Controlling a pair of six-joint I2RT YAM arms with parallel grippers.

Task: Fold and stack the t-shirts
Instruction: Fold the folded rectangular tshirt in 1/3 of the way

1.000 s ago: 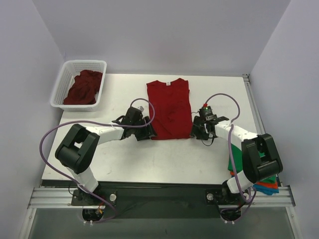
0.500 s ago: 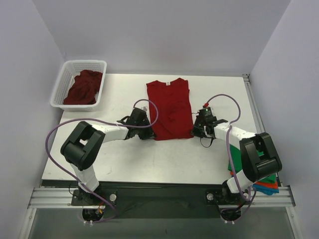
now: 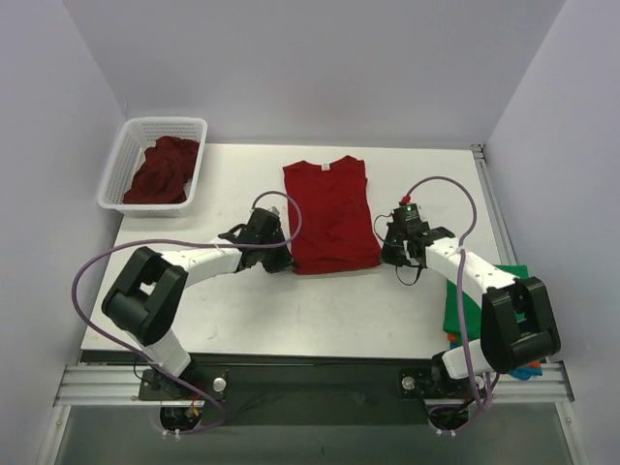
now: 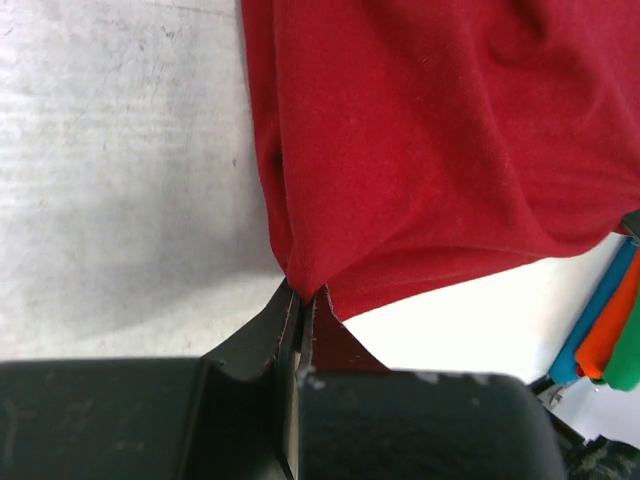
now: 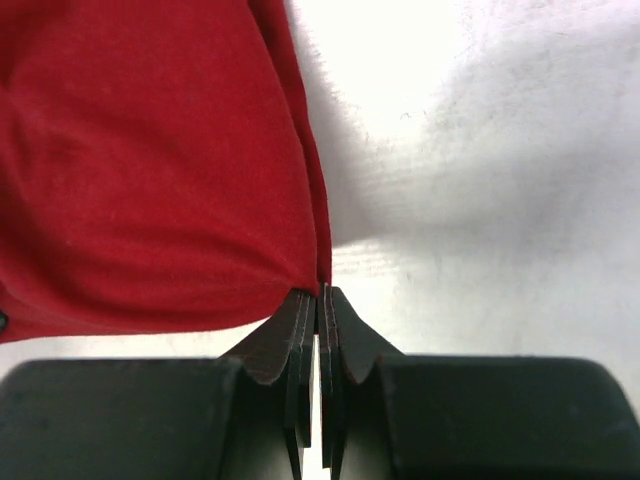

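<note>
On scuffed table: soft rect. red t-shirt.

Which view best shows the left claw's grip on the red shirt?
Left wrist: the left claw is shut on the red shirt's corner, cloth pinched. Top external shows it small, at the shirt's edge. Right wrist shows only the right claw on the other corner.
</note>
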